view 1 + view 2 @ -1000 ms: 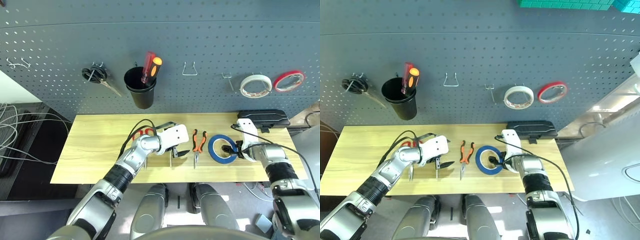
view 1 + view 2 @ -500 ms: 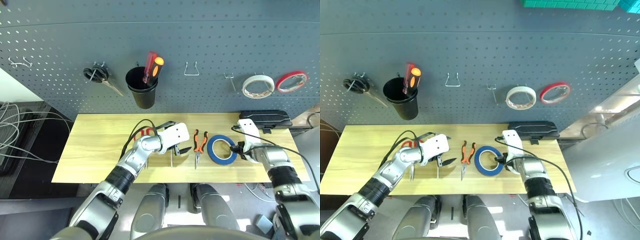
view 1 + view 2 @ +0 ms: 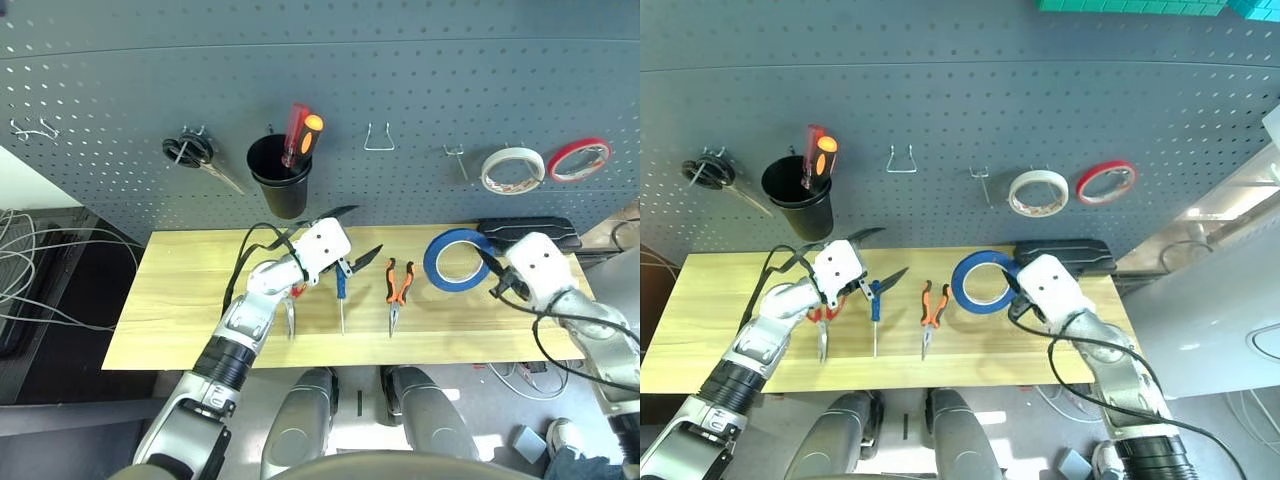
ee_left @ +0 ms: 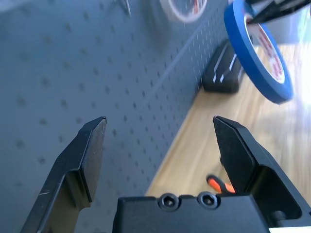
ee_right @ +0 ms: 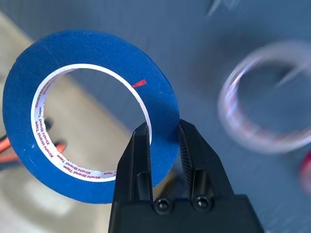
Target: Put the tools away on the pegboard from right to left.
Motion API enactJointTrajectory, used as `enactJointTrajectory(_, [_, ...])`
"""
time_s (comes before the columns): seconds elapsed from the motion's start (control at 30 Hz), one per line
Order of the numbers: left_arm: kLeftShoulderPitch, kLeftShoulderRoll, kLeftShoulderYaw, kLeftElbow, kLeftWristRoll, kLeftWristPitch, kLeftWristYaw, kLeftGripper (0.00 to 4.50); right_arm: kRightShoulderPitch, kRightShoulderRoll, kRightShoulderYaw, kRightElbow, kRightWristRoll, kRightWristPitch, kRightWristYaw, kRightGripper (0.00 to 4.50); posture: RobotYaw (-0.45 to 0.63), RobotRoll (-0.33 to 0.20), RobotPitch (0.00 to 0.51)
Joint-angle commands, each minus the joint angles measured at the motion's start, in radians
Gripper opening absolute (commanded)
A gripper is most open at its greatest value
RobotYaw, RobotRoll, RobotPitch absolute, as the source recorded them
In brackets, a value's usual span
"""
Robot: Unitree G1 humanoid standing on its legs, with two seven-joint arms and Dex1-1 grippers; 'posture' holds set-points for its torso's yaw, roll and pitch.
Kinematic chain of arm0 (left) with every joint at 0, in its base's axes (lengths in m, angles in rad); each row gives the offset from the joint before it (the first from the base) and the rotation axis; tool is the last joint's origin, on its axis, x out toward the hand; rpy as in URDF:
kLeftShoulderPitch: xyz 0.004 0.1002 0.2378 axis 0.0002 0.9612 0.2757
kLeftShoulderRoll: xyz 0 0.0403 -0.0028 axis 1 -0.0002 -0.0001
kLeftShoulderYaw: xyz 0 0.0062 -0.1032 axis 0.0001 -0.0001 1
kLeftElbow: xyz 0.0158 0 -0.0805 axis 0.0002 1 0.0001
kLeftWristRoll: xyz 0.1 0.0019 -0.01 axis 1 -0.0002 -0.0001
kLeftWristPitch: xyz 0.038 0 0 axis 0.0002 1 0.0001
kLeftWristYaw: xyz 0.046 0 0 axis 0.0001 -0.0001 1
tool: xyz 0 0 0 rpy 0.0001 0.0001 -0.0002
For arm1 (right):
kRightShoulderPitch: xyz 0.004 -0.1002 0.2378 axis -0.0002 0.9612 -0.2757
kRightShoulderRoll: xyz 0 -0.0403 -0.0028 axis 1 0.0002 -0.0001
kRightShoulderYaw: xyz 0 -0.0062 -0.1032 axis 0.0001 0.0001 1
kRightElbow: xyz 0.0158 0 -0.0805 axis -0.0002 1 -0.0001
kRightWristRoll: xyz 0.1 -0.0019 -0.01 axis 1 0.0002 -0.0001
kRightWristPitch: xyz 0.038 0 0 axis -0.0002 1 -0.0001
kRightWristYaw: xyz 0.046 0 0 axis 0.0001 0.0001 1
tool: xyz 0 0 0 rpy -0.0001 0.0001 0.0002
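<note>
The right end effector (image 5: pixel 163 141) is pinched on the rim of the blue tape roll (image 3: pixel 462 260), one finger inside the ring and one outside. The roll hangs in the air above the right end of the table (image 3: pixel 180 300), standing up on its edge with its open hole facing the pegboard (image 3: pixel 320 90). An empty metal hook (image 3: pixel 458 157) sticks out of the board up and a little to the left of the roll, just left of the white tape roll (image 3: pixel 512 168) and the red tape roll (image 3: pixel 577 158) that hang there. I think the roll has to go up and toward the board so its hole slips over that hook. The right arm is the near one for this.

The left end effector (image 3: pixel 348 245) is wide open and holds nothing. It hovers above the middle of the table, close to the back edge.

The blue-handled screwdriver (image 3: pixel 341 294) and the orange-and-black pliers (image 3: pixel 397 290) lie side by side near the middle of the table, long ways from back to front. The red-handled scissors (image 3: pixel 823 320) lie left of them, partly under the left arm.

The table is pale wood and a flat black case (image 3: pixel 525 232) sits at its back right corner. The board is dark grey-blue with rows of small holes and a black cup (image 3: pixel 281 180).
</note>
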Motion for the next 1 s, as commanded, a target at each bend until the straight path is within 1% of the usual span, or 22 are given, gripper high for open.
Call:
enactJointTrajectory(0.03, [0.001,-0.003,0.008,-0.001,-0.009,-0.040,-0.001,4.50,0.004,-0.007,-0.039,-0.056,-0.010,-0.091,-0.014,0.69,-0.08,0.000,0.211])
enactJointTrajectory(0.2, [-0.007,-0.006,0.005,0.010,-0.010,-0.064,-0.002,4.50,-0.017,0.003,-0.067,-0.076,0.000,-0.119,-0.030,0.69,-0.09,0.000,0.207])
enactJointTrajectory(0.3, [-0.018,-0.011,0.008,0.013,-0.011,-0.075,0.003,4.50,-0.053,0.011,-0.064,-0.077,-0.006,-0.106,-0.036,0.69,-0.09,0.000,0.205])
enactJointTrajectory(0.4, [-0.033,-0.019,0.007,0.012,-0.012,-0.061,0.005,4.50,-0.099,0.025,-0.058,-0.060,-0.035,-0.063,-0.061,0.69,-0.08,0.000,0.201])
enactJointTrajectory(0.53, [-0.051,-0.032,0.005,-0.001,-0.012,-0.045,0.006,4.50,-0.164,0.049,-0.037,0.003,-0.068,-0.033,-0.082,0.69,-0.08,0.000,0.198])
enactJointTrajectory(0.7, [-0.058,-0.036,-0.012,-0.021,-0.011,-0.037,-0.014,4.50,-0.262,0.094,0.005,0.141,-0.119,0.005,-0.119,0.69,-0.07,0.000,0.193])
enactJointTrajectory(0.83, [-0.057,-0.036,-0.020,-0.039,-0.013,-0.028,-0.026,4.50,-0.306,0.123,0.052,0.212,-0.138,0.030,-0.106,0.69,-0.06,0.000,0.191])
enactJointTrajectory(0.9, [-0.054,-0.028,-0.030,-0.051,-0.010,-0.012,-0.044,4.50,-0.302,0.134,0.063,0.227,-0.125,0.050,-0.097,0.69,-0.04,0.000,0.190])
enactJointTrajectory(1.0, [-0.045,-0.003,-0.044,-0.072,0.009,0.043,-0.069,4.50,-0.257,0.136,0.084,0.224,-0.085,0.096,-0.037,1.73,-0.04,0.000,0.192])
